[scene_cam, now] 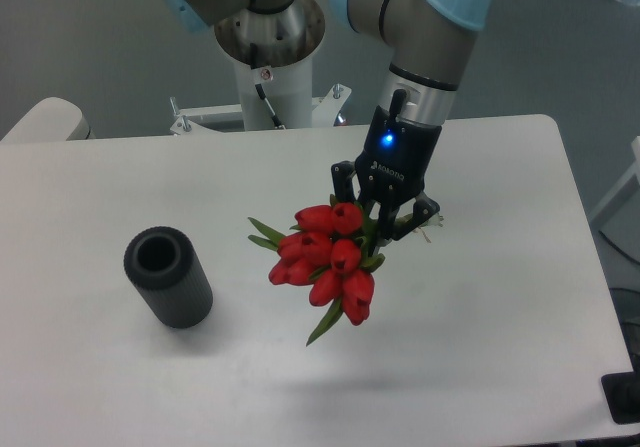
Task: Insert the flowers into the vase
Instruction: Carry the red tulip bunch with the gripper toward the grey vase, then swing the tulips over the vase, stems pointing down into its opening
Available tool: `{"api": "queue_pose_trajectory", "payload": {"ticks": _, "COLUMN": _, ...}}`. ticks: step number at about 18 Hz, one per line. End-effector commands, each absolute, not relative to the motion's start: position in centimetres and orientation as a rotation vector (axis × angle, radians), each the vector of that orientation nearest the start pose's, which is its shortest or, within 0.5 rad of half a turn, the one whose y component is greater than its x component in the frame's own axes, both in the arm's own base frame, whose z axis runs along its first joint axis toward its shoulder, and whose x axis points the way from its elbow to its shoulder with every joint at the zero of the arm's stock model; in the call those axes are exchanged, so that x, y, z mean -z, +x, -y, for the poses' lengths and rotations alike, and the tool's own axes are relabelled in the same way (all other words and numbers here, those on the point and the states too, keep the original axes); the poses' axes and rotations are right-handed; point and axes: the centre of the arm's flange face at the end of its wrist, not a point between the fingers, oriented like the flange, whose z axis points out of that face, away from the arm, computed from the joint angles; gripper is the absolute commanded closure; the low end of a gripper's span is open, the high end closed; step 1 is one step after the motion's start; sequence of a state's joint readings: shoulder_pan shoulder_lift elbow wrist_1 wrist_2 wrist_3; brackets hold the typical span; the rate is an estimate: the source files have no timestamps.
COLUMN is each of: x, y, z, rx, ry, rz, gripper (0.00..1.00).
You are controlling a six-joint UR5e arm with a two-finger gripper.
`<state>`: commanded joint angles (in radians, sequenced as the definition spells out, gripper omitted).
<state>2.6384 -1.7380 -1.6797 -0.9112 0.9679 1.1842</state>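
The flowers (325,259), a bunch of red tulip buds with green leaves, hang in the air above the middle of the table, with a shadow on the surface below. My gripper (385,219) is shut on the stems at the bunch's upper right, and the buds point down to the left. The stem ends stick out past the fingers on the right. The vase (167,276), a dark ribbed cylinder with a round open mouth, stands upright on the table at the left, well apart from the flowers.
The white table (500,317) ends at a rounded edge on the right and front. The arm's white base column (268,67) stands behind the table's far edge. A dark object (625,399) sits at the lower right corner.
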Motion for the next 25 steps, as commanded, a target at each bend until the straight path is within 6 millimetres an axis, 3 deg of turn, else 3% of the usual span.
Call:
{"api": "queue_pose_trajectory", "payload": {"ticks": 5, "x": -43.7, "y": -41.2, "z": -43.8, "rx": -0.098, "ry": -2.422, "rz": -0.266, "gripper": 0.72}}
{"api": "queue_pose_trajectory", "payload": {"ticks": 8, "x": -42.5, "y": -40.6, "z": -42.8, "rx": -0.078, "ry": -2.426, "rz": -0.253, "gripper": 0.72}}
{"api": "queue_pose_trajectory", "payload": {"ticks": 11, "x": -43.1, "y": -39.7, "z": -42.5, "rx": -0.069, "ry": -2.404, "rz": -0.248, "gripper": 0.72}}
{"api": "queue_pose_trajectory", "payload": {"ticks": 16, "x": -44.5, "y": -37.4, "z": -44.2, "rx": 0.003, "ry": -2.347, "rz": -0.187, "gripper": 0.71}}
{"api": "queue_pose_trajectory", "payload": {"ticks": 23, "x": -45.9, "y": -32.2, "z": -49.1, "rx": 0.097, "ry": -2.277, "rz": -0.09, "gripper": 0.71}}
{"api": "queue_pose_trajectory", "payload": {"ticks": 25, "x": -45.9, "y": -31.6, "z": -49.8, "rx": 0.154, "ry": -2.237, "rz": -0.105, "gripper": 0.71}}
